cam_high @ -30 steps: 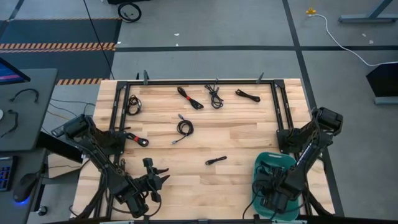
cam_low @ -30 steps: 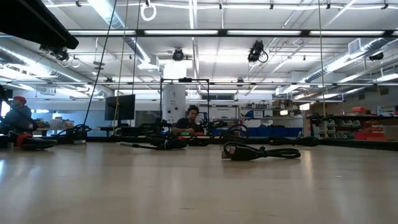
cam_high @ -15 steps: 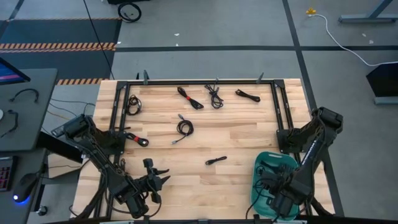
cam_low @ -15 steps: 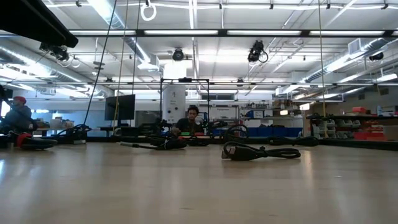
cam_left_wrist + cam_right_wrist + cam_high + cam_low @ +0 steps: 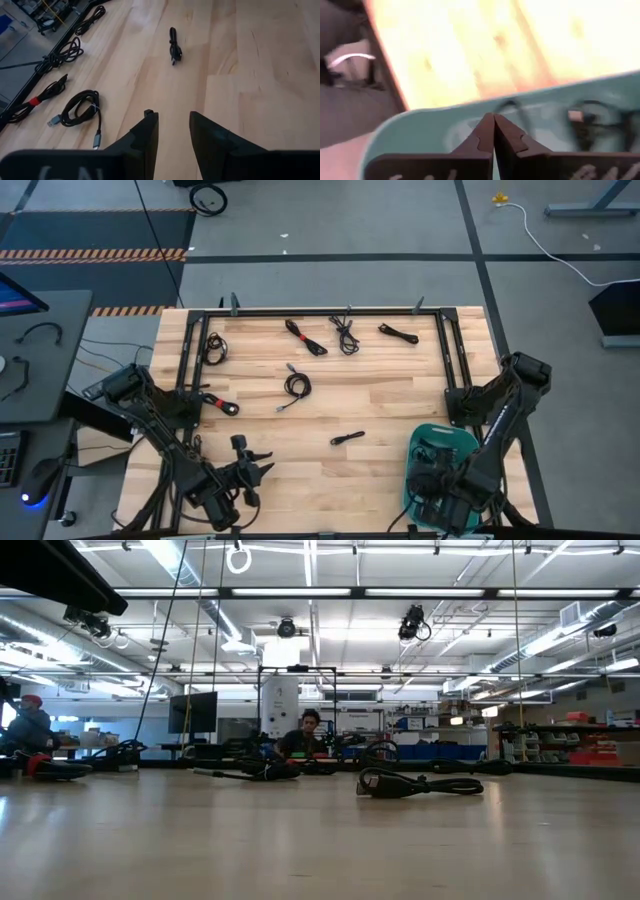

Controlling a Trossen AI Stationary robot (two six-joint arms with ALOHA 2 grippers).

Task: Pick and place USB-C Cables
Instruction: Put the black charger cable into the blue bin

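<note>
Right hand (image 5: 493,131) has drawn back over teal bin (image 5: 445,442), closed.

The right wrist view is heavily blurred; the dark shapes lying in the teal bin (image 5: 445,125) cannot be made out as cords or anything else; in the high view the right arm covers much of that bin (image 5: 425,442), hiding its contents; the left gripper's jaws can be seen there, part open; the low view shows the far cables (image 5: 250,771) only as dark, indistinct lumps on the worktop (image 5: 320,840).
</note>
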